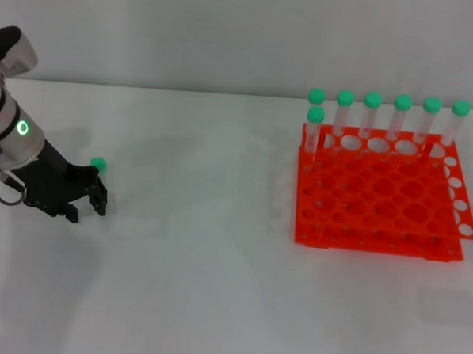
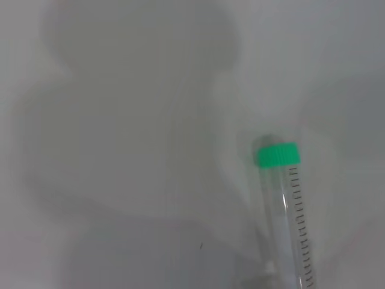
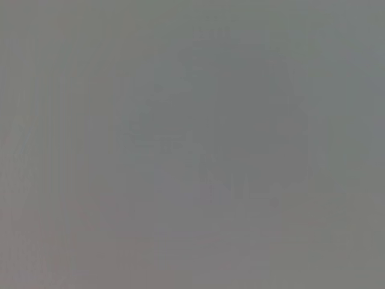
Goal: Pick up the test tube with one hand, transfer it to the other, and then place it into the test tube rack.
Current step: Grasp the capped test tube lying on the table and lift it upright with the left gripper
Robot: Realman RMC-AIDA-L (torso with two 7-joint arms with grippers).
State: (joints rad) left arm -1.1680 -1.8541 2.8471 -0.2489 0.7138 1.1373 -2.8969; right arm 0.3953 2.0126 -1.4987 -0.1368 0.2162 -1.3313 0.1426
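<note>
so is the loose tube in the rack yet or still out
Out: the test tube lies on the table by the left gripper, far from the rack.

Green-capped test tubes: eight, namely seven upright in the rack (image 1: 372, 121) and one lying on the white table (image 1: 97, 164). Orange-red test tube rack (image 1: 378, 200): one. Grippers in view: one, the left gripper (image 1: 84, 209).

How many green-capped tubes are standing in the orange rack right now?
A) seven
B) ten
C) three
A: seven green-capped tubes stand along the back of the test tube rack; another test tube lies on the table by the left gripper.
</note>
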